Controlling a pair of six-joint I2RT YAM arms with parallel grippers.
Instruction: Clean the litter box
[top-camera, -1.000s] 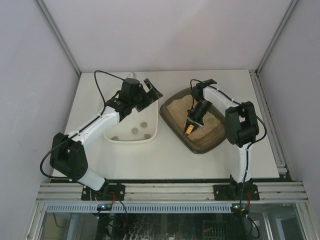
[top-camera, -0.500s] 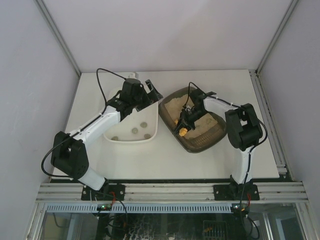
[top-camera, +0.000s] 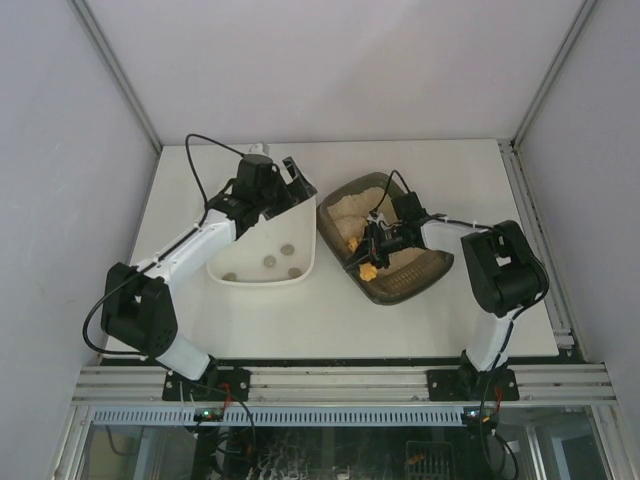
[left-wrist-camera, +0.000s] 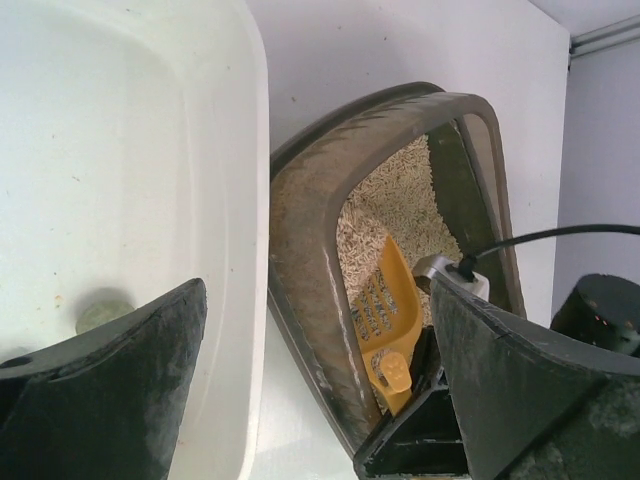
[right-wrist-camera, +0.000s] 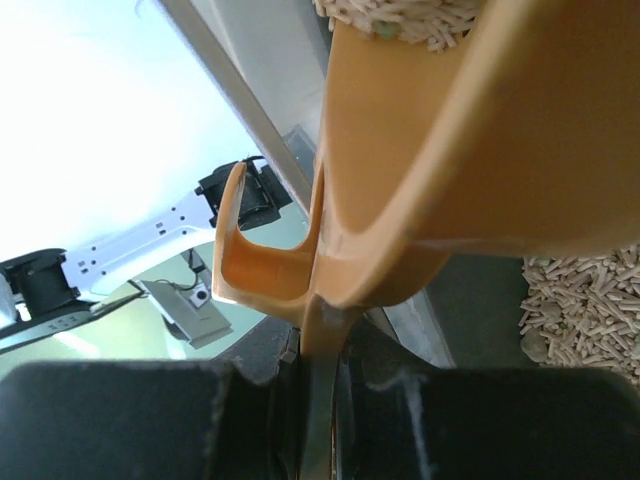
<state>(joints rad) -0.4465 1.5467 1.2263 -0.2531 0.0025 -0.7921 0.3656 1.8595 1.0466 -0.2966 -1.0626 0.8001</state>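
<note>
White table holds the litter box, where the right gripper clamps the scoop, not yet loaded; keep scooping in the litter.

dark brown-grey rectangular plastic litter box with rounded corners: you see it turned diagonally, right of centre in the top view, open side up, beige pellet litter inside.

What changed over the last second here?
The right gripper, jaws shut on the orange scoop, swept left across the litter box toward its left wall. The left gripper, open over the white tub, barely shifted. Litter box, tub and its lumps stayed put.
</note>
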